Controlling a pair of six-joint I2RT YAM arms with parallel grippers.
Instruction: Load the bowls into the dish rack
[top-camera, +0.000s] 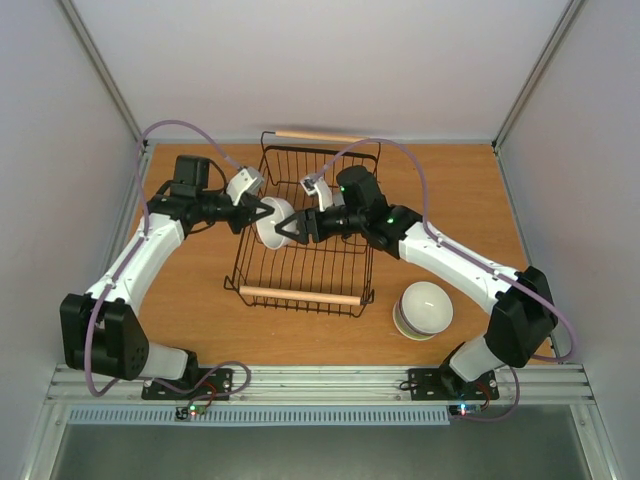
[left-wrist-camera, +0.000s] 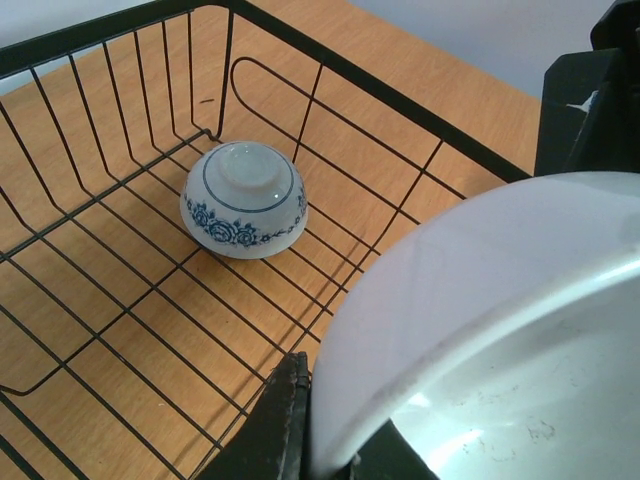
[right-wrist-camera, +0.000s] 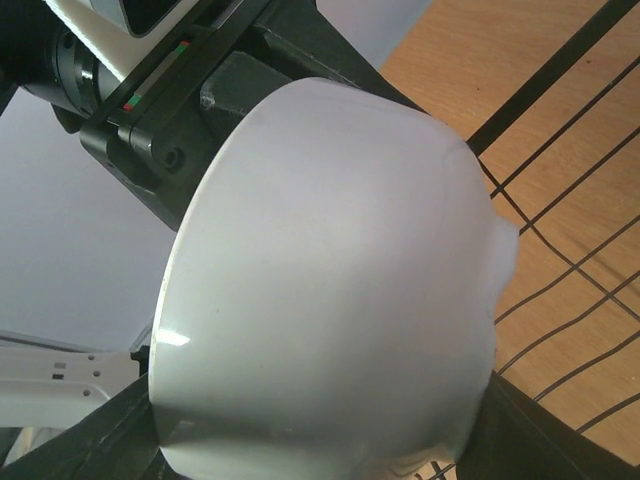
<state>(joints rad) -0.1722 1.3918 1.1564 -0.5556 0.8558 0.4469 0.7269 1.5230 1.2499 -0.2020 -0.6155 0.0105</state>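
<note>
A white bowl (top-camera: 272, 224) hangs tilted over the black wire dish rack (top-camera: 300, 296). My left gripper (top-camera: 262, 213) is shut on its rim, one finger (left-wrist-camera: 285, 420) outside and one inside the bowl (left-wrist-camera: 500, 330). My right gripper (top-camera: 291, 230) comes from the right; its fingers (right-wrist-camera: 560, 440) flank the bowl (right-wrist-camera: 330, 290) from rim to foot and seem to touch it. A white bowl with blue pattern (left-wrist-camera: 243, 200) lies upside down on the rack floor (left-wrist-camera: 110, 330). A stack of bowls (top-camera: 422, 308), white on top and yellow-green below, stands right of the rack.
The rack has light wooden handles at its near end and far end (top-camera: 318, 136). The wooden table (top-camera: 190, 300) has grey walls on both sides. The rack's wire side (right-wrist-camera: 560, 60) runs just left of the held bowl.
</note>
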